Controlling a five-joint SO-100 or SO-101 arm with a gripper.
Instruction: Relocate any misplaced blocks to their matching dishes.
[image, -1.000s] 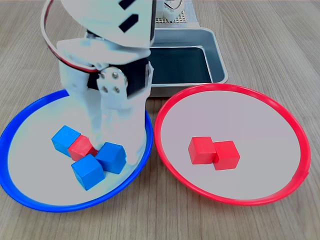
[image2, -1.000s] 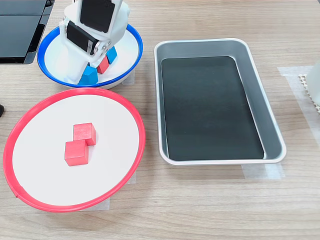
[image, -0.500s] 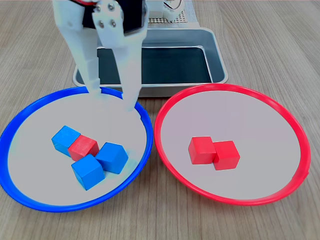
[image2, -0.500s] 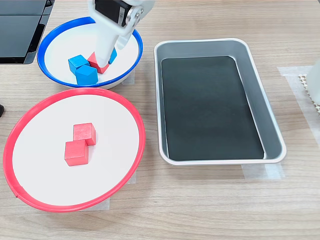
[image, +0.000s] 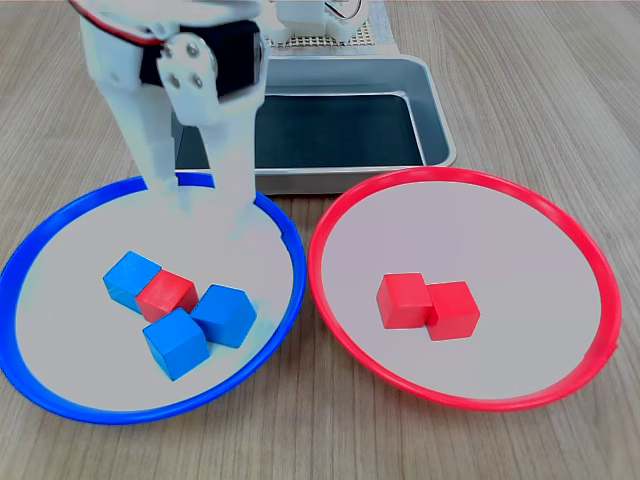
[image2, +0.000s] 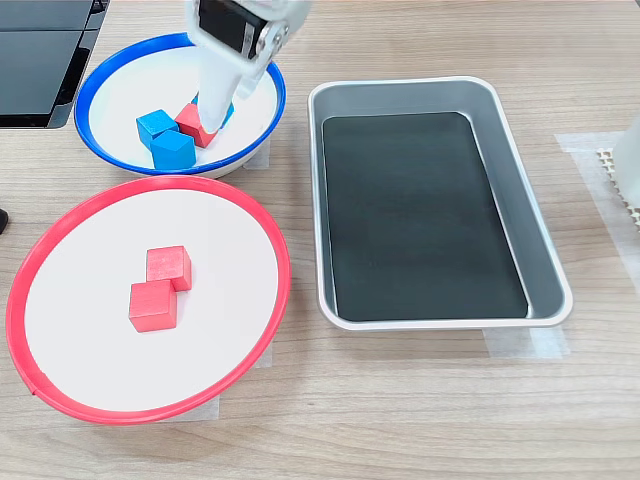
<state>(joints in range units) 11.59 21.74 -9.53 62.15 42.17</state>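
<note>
Second exterior view's claw (image2: 212, 118) hides a blue cube (image: 222, 315).

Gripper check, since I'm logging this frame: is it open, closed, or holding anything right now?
Gripper: open, holding nothing; its fingers hang over the back of the blue-rimmed plate, clear of the red block there.

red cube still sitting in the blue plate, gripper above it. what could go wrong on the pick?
1. The red cube is wedged against three blue cubes; the open gripper may catch or push a blue one.
2. A sideways nudge could shove a cube toward the blue plate's rim.
3. In the second exterior view the arm hides part of the cluster, so alignment is hard to confirm.
</note>
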